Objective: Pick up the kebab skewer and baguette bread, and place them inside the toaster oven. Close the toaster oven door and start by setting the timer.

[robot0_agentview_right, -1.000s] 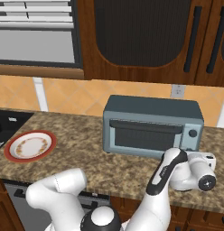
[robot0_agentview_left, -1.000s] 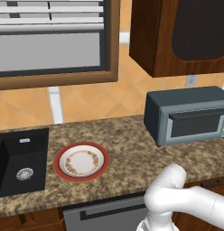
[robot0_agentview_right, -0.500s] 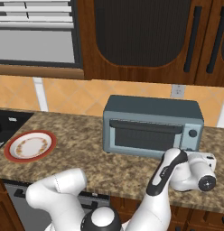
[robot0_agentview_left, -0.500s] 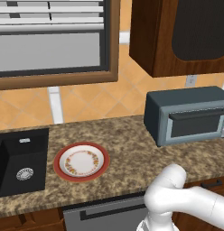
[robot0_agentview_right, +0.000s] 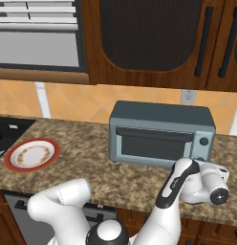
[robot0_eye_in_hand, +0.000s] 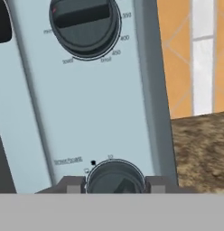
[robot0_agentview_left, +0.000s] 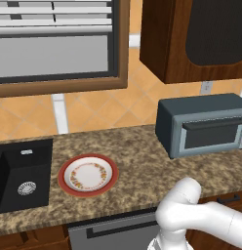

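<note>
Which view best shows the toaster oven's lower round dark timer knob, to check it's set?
The hand view: the timer knob is close, between the hand's fingertips. Right base view shows one tiny knob; left base view none.

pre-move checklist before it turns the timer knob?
1. Toaster oven door closed: ok, flush with the front in the right base view.
2. Skewer and bread inside: cannot tell, the window is dark.
3. Gripper on the timer knob: ok, a fingertip on each side of it in the hand view.
4. Firm grip on the knob: cannot tell.
5. Upper temperature knob left alone: ok, well above the fingers.
6. Plate out of the way: ok, far left on the counter.
</note>
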Tool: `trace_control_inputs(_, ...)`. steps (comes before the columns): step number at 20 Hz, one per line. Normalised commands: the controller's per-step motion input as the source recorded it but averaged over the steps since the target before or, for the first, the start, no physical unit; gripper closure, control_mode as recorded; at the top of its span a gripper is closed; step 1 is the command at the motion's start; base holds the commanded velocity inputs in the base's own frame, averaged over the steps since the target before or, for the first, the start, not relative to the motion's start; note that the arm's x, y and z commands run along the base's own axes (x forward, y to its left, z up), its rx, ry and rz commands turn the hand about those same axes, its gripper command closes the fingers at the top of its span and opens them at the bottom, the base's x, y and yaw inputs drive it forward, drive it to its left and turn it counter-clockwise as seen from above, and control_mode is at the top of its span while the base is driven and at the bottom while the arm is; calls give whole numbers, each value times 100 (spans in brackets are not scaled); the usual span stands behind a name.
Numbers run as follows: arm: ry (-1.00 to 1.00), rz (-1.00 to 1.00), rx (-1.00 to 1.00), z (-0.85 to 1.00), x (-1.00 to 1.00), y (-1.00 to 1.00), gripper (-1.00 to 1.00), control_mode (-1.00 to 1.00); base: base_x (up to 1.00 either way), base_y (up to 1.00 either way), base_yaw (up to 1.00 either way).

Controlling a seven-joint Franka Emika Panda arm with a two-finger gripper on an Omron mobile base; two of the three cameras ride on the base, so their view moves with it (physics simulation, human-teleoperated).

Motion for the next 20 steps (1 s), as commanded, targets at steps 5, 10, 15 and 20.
trace_control_inputs(5, 0, -6, 16, -3, 0, 0, 100, -100, 0, 0, 0)
trace_control_inputs(10, 0, -7, 9, 0, 0, 7, 100, -100, 0, 0, 0)
trace_control_inputs(15, 0, -10, 18, 0, 0, 0, 100, -100, 0, 0, 0)
trace_control_inputs(20, 1, -10, 20, 0, 0, 0, 100, -100, 0, 0, 0)
